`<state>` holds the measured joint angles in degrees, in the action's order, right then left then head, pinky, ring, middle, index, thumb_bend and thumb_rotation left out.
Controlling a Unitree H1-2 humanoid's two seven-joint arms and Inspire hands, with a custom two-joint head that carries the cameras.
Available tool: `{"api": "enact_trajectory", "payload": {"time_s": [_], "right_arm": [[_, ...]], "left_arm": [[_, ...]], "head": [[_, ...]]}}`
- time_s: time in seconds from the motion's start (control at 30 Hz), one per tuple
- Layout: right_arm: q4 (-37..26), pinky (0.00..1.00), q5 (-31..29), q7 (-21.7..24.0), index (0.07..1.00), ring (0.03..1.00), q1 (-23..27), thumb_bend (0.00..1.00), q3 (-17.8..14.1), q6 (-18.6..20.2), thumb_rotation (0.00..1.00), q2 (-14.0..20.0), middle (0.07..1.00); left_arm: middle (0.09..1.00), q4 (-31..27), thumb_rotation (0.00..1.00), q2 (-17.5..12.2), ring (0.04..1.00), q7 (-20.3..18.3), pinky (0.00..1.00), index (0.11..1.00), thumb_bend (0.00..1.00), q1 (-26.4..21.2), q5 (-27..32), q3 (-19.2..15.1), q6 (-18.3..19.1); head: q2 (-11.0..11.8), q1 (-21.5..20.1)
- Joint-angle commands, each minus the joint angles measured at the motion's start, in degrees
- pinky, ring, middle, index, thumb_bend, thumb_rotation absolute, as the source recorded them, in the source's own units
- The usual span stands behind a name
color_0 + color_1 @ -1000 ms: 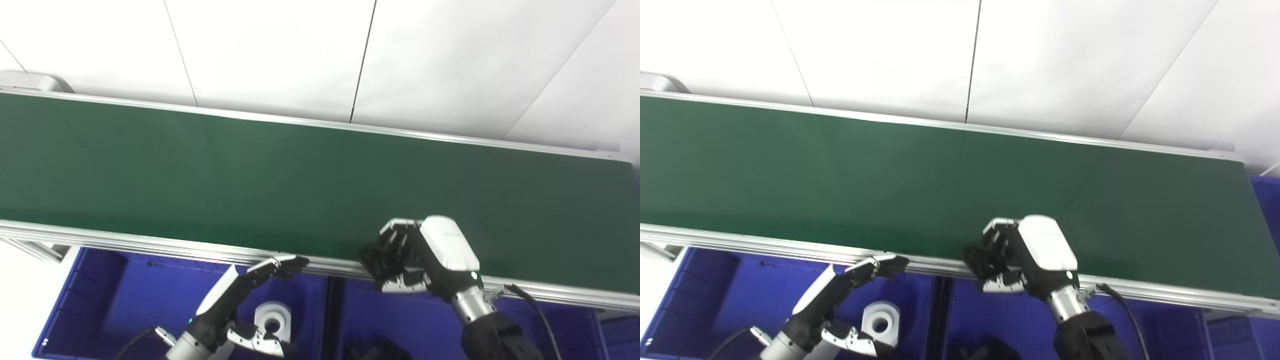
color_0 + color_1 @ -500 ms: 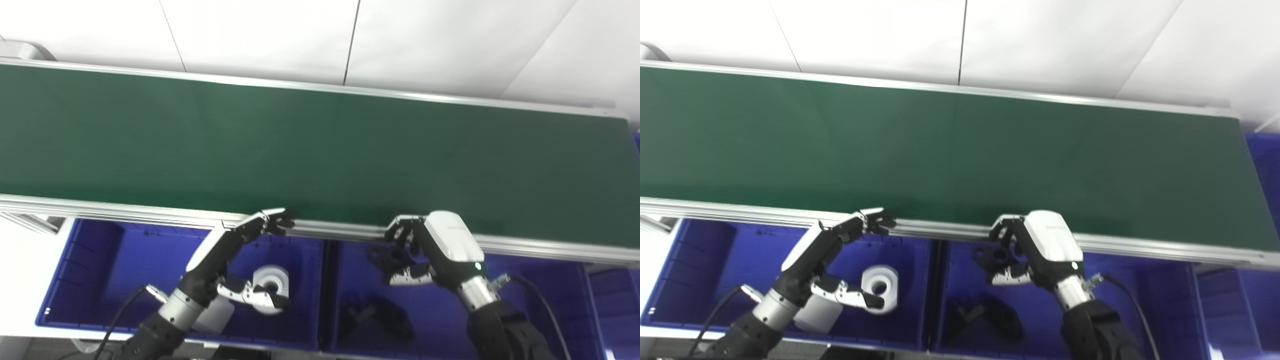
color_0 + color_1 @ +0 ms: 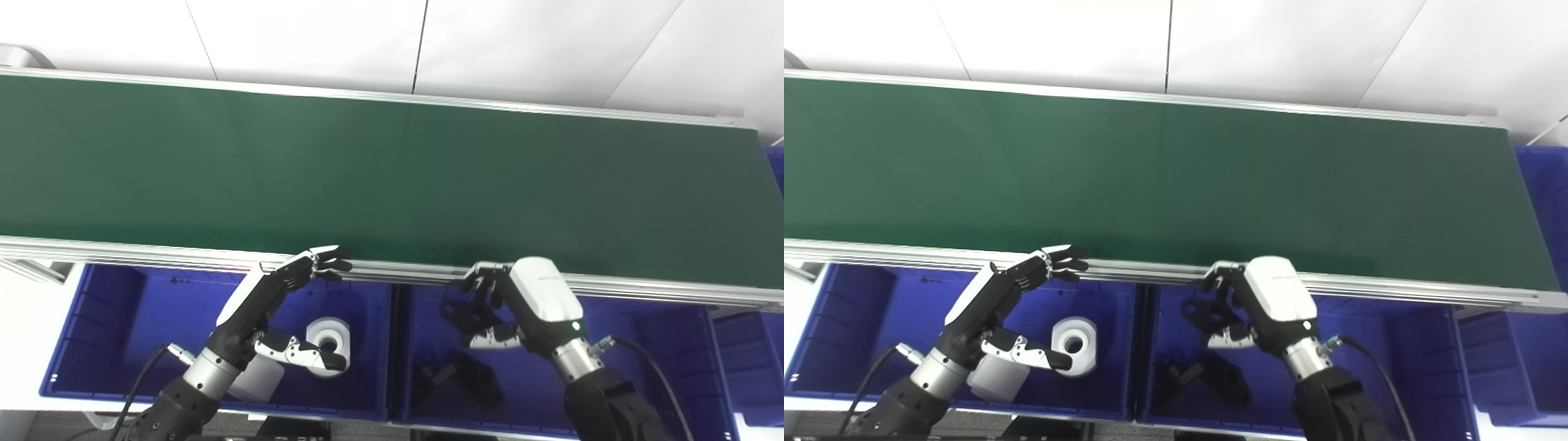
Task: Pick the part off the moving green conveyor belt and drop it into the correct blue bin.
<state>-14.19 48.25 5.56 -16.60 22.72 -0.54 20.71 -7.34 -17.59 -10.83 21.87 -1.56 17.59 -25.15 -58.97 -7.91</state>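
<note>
The green conveyor belt (image 3: pixel 392 171) runs across the view and carries no part. My right hand (image 3: pixel 520 303) is shut on a black part (image 3: pixel 456 308) and holds it over the right blue bin (image 3: pixel 667 343), just below the belt's front rail. My left hand (image 3: pixel 275 300) is open and empty, fingers spread, over the left blue bin (image 3: pixel 122 331). In the right eye view the right hand (image 3: pixel 1258 306) and left hand (image 3: pixel 998 300) stand the same way.
A black part (image 3: pixel 459 380) lies in the right bin. A white ring-shaped part (image 3: pixel 327 337) and a white block (image 3: pixel 260 380) lie in the left bin. Another blue bin (image 3: pixel 1540 184) stands at the far right, past the belt's end.
My right hand has carried the black part off the belt's front edge and down over the right bin. The camera has tilted down, showing more of the bins. The left hand stays open.
</note>
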Motion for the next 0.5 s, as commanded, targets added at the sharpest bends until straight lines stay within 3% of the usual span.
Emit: {"api": "enact_trajectory", "payload": {"time_s": [0.0,0.3,0.47], "right_arm": [[-0.3,0.27,0.3,0.1,0.496,0.410,-0.8,0.52,0.4,-1.7,0.00,0.7,0.495],[-1.5,0.27,3.0,-2.5,0.543,0.367,-3.1,0.51,1.3,-3.6,0.00,1.5,0.449],[-3.8,0.36,2.5,-3.3,0.539,0.399,-5.6,0.51,0.5,-4.0,0.00,3.1,0.470]], "left_arm": [[0.824,-2.6,0.28,0.1,0.770,-0.9,0.70,0.794,0.90,0.3,0.9,-0.4,-1.1],[0.827,-3.0,0.28,0.5,0.781,-1.9,0.71,0.797,0.89,0.8,0.9,-1.2,-1.0],[0.825,-3.1,0.28,0.6,0.775,-2.4,0.71,0.799,0.89,0.8,1.2,-1.3,-1.1]], "head": [[-0.2,0.2],[-0.4,0.0],[-0.8,-0.5]]}}
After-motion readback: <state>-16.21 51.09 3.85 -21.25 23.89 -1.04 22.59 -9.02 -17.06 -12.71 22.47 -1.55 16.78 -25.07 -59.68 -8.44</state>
